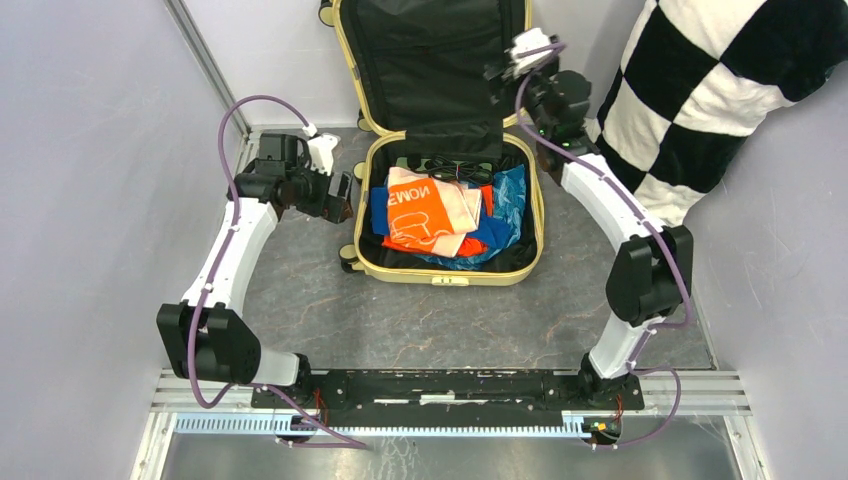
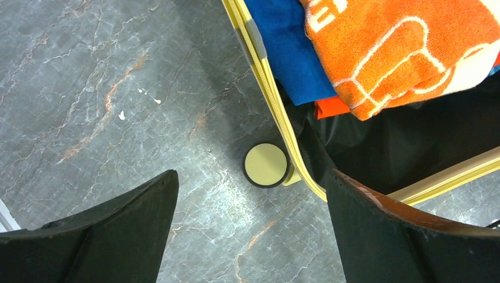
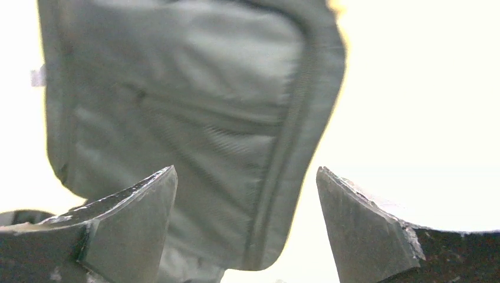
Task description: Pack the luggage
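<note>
Grey tabletop (image 1: pixel 420 320) holds the open luggage (image 1: pixel 450 277) full of clothes (image 1: pixel 430 215), left tool (image 1: pixel 340 197) beside it spread apart and empty, right tool (image 1: pixel 498 70) spread apart by the raised lid (image 1: pixel 430 60), maybe to close it.

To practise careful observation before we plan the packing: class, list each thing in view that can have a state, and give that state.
luggage, open, lid standing upright.
clothes, piled inside the luggage, orange towel on top.
left hand, open, empty, beside the luggage.
right hand, open, up at the lid.
checkered pillow, outside the luggage.
</note>
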Controlling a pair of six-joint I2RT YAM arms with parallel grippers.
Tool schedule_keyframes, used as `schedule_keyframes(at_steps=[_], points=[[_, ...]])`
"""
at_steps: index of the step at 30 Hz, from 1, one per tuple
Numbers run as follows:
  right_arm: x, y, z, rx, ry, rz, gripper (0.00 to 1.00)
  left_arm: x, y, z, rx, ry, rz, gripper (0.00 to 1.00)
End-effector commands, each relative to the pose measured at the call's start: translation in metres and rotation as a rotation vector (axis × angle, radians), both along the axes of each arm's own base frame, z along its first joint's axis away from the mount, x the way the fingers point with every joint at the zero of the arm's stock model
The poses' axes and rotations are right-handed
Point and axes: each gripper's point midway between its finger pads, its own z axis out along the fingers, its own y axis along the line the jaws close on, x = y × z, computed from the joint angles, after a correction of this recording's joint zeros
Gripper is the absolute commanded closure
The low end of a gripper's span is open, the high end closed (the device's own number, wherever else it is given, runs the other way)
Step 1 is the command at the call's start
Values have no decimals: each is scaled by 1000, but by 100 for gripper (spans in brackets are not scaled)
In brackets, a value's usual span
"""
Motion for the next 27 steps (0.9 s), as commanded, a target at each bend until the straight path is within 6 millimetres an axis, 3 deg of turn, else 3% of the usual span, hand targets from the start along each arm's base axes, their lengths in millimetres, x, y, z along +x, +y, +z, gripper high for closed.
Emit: schedule_keyframes(at_steps=[1,5,7,10,18,27], points=[[12,-60,62,305,-113,-106,9,8,4,19,-6,-66,8,0],[52,-82,76,425,-122,-27,17,8,7,14,-7,-54,1,0],[74,-93,66,487,-106,40,19,8,9,9,1,-45,-5,0],[88,-109,55,573,-123,137,21,8,13,1,16,-26,-8,0],[93,-94,21,541,-143,283,23,11,18,-8,24,12,-15,0],[100,-85,2,568,-128,339,23,16,18,-14,27,33,-11,0]])
